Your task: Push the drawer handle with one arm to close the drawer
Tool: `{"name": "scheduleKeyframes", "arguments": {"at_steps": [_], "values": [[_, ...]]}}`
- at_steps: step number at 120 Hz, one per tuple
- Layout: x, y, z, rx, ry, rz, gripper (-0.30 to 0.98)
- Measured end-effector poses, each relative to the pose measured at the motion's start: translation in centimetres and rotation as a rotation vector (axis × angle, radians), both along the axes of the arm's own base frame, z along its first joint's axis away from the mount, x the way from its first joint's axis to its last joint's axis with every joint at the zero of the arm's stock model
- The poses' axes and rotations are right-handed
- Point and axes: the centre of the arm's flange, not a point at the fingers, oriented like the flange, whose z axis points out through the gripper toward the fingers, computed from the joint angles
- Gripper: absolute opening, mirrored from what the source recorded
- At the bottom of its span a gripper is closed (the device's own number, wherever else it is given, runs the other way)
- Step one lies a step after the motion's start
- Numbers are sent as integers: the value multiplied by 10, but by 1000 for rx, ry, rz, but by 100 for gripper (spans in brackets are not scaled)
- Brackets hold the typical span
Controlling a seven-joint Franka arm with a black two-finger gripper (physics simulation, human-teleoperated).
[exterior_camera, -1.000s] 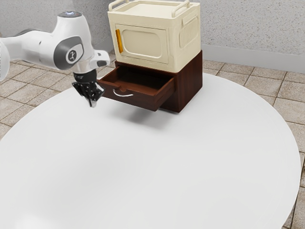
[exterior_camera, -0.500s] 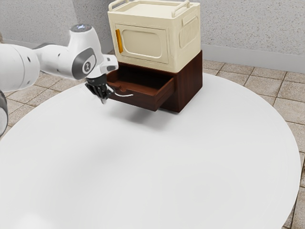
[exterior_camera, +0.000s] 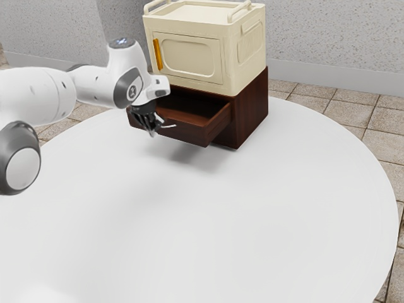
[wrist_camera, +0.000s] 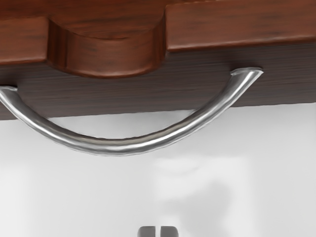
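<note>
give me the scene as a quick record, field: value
drawer: dark reddish wood, pulled out, not closed
handle: curved silver bar on the drawer's front
gripper: black, near the handle, contact unclear
cabinet: dark wood, holds the drawer
box: cream, on top of the cabinet, orange handle
table: white, rounded edge

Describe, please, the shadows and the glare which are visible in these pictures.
Exterior view: a soft shadow on the white table beneath the open drawer, and white glare near the bottom left corner; wrist view: bright streaks along the metal handle, pale patches and a faint grey one on the table.
</note>
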Motion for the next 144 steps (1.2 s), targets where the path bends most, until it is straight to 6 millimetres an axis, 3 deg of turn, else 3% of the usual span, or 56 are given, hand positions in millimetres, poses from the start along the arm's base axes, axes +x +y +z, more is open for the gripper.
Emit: {"name": "scheduleKeyframes", "arguments": {"at_steps": [39, 102, 144], "values": [[28, 7, -13, -4, -23, -28, -10], [71, -1, -21, 2, -80, -98, -10], [87, -3, -14, 9, -137, -142, -10]]}}
